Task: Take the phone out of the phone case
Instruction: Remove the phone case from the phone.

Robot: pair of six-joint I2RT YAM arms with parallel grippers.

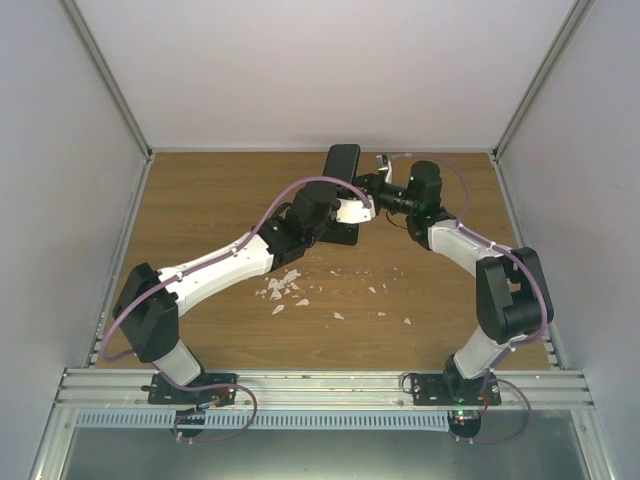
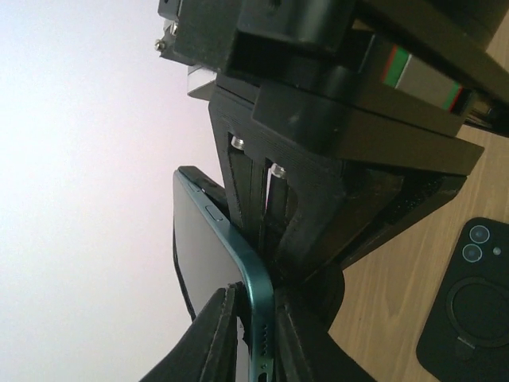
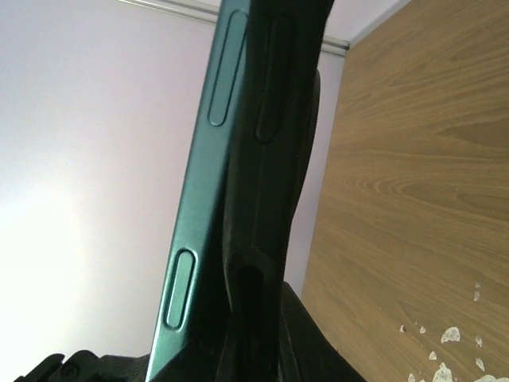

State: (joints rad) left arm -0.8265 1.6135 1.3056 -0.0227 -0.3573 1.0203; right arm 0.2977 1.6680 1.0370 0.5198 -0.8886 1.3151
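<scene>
Teal phone [image 1: 342,160] held up off the wooden bench [image 1: 200,210], clamped from two sides. Left tool [image 1: 350,212] closed on it. From that tool's own camera, the black fingers [image 2: 219,338] sit on either side of the phone's [image 2: 256,298] thin edge, one against the dark screen and one against the back.

Right tool [image 1: 362,183] reaches in from the opposite side and meets the left tool at the phone. Seen from the left wrist as a black ribbed block [image 2: 318,167] pressed against the phone's edge just beyond the left fingers. Closed as well: in its own view only the rim of the phone case [image 3: 270,159] rises from between its dark fingers [image 3: 306,346].

Case not off yet, but parted along this one side. Black rim stands just beside the teal edge, touching or nearly so, with the case's long button bump level with the phone's upper button. Further towards the tool, a slot in the rim sits level with the phone's lower button. Cannot tell how the far rim of the case sits.

Below and to the right of the left tool, a black slab [image 2: 469,306] lies flat on the bench, showing two round lenses and a ring. Whether it is a case or a cased phone, cannot tell.

White scraps [image 1: 285,288] scattered on the bench near the left forearm, also visible low and to the right of the right tool [image 3: 449,334].
</scene>
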